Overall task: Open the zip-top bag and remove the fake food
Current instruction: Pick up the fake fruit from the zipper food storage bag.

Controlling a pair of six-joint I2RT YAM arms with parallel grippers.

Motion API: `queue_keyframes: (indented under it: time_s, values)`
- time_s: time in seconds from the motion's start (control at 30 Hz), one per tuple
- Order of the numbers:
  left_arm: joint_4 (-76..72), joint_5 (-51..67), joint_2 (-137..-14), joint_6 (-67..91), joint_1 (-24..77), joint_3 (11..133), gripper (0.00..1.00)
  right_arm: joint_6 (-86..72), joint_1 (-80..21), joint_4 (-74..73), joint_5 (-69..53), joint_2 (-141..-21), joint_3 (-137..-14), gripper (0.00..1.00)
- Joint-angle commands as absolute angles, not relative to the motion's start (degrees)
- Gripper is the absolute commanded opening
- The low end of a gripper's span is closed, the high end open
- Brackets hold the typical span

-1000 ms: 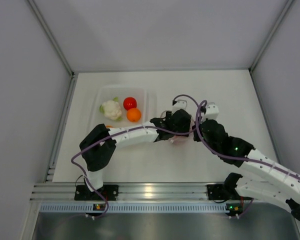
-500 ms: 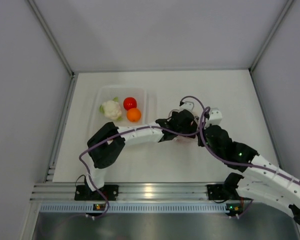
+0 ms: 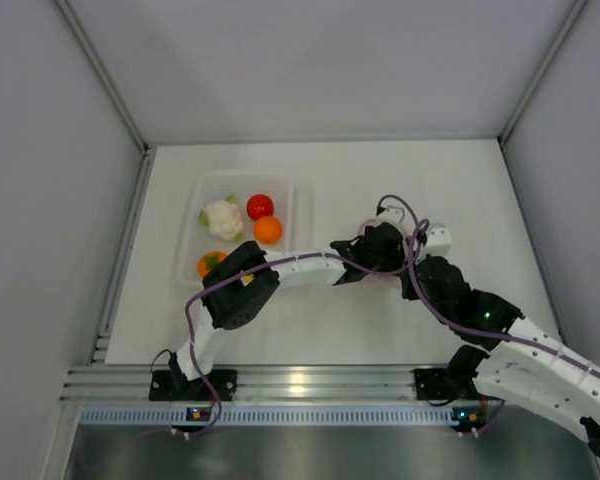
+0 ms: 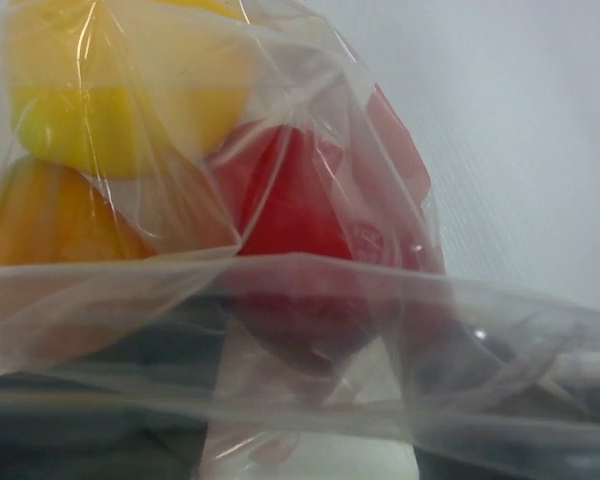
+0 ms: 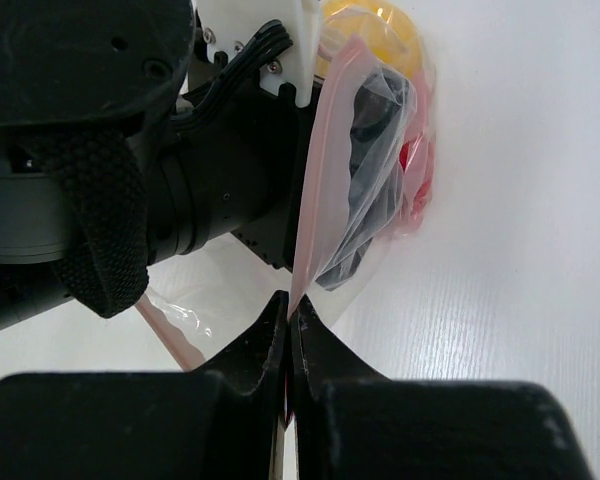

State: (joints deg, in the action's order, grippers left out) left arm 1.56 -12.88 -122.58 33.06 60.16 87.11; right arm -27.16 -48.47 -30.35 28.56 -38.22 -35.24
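1. Bag (image 5: 380, 175) location: mid-desk (image 3: 460, 200), right of the tray (image 3: 195, 190), almost wholly hidden under both wrists in the top view.
2. Right jaws (image 5: 290, 305): pressed together, pinching the near end of the pink strip (image 5: 315, 200).
3. Left jaws (image 3: 382, 252): look spread, with one dark finger (image 5: 368, 125) inside the film and the rest of the head outside the strip. Not holding food as far as can be seen.
4. Key relation: strip runs straight away from the right jaws, in line with them. Bag body hangs off its right side, left head off its left side.
5. Long axis of the mouth, judged: near-right to far-left on the desk. Mouth faces left toward the left head, closed end points right.
6. Ahead of the left camera, inside the film: lemon (image 4: 120, 90) high, pepper (image 4: 290, 200) centre, orange piece (image 4: 50, 225) left. All close, pepper dead ahead.
7. Nearer arm for the pick: left, already in the mouth. Right only anchoring the lip.
8. Next, as a guess: push left further right along that line and close on the pepper. Risk: grabbing film with it.
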Motion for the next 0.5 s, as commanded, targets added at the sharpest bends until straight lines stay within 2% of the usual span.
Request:
queue_keyframes:
  time_s: [0.0,0.07,0.13,0.17,0.2,0.27,0.37,0.47]
  values:
    - [0.6,-15.6,-124.9,33.7,59.6,88.6,0.67,-26.5,-49.0,-30.8,23.4,-37.0,-35.7,0.00]
    - [0.6,-15.7,-125.2,33.1,59.6,88.8,0.63,-26.5,-49.0,-30.6,23.4,-37.0,-35.5,0.00]
    - [0.6,-15.7,-125.5,32.7,59.6,88.9,0.54,-26.5,-49.0,-30.6,23.2,-37.1,-35.6,0.00]
    - [0.6,-15.7,-125.6,32.6,59.7,88.8,0.48,-26.5,-49.0,-30.6,23.2,-37.0,-35.6,0.00]
    - [0.6,-15.7,-125.6,32.7,59.6,88.7,0.35,-26.5,-49.0,-30.6,23.2,-36.9,-35.5,0.00]
    - [0.6,-15.6,-125.2,32.8,59.7,88.3,0.24,-26.4,-49.0,-30.4,23.3,-36.7,-35.6,0.00]
    - [0.6,-17.0,-123.4,33.0,59.8,86.5,0.00,-26.4,-49.0,-30.3,23.6,-37.0,-35.8,0.00]
    - [0.6,-20.6,-119.6,33.0,60.4,83.2,0.00,-26.4,-48.9,-30.1,24.1,-37.5,-35.9,0.00]
